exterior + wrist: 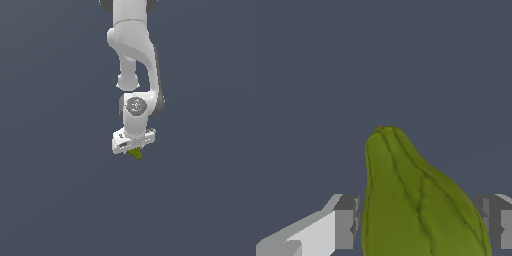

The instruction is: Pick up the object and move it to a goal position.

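The object (136, 153) is a small olive-green lumpy item that sticks out just below the white gripper (134, 149) in the exterior view. In the wrist view the object (416, 200) fills the space between the two grey fingertips (347, 222), its narrow end pointing away from the camera. The gripper (421, 222) is shut on the object, with a fingertip close against each side. The object's lower part is cut off by the frame edge.
The white arm (132, 60) comes down from the top of the exterior view. The ground (50, 200) is a plain dark grey-blue surface all around. No goal marker shows.
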`<state>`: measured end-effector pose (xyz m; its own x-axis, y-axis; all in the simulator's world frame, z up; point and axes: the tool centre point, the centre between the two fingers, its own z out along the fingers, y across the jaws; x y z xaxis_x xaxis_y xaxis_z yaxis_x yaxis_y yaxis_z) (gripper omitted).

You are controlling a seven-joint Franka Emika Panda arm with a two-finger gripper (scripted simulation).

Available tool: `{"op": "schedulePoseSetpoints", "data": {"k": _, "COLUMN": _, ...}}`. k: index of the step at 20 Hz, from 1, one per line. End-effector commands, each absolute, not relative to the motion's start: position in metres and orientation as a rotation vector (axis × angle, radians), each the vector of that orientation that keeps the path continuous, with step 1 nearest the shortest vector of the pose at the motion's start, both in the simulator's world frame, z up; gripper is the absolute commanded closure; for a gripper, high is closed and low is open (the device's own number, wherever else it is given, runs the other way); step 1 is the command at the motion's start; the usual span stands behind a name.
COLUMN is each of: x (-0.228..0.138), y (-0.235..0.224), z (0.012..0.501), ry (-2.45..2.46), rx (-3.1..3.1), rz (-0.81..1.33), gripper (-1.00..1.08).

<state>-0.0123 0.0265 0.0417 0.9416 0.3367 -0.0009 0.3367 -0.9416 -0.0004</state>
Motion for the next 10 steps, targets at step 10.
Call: {"op": "schedulePoseSetpoints", "data": {"k": 10, "x": -0.007, "y": -0.015, "z": 0.089, "ry": -0.536, "rx": -3.095, "rz": 0.0, "gripper": 1.08}}
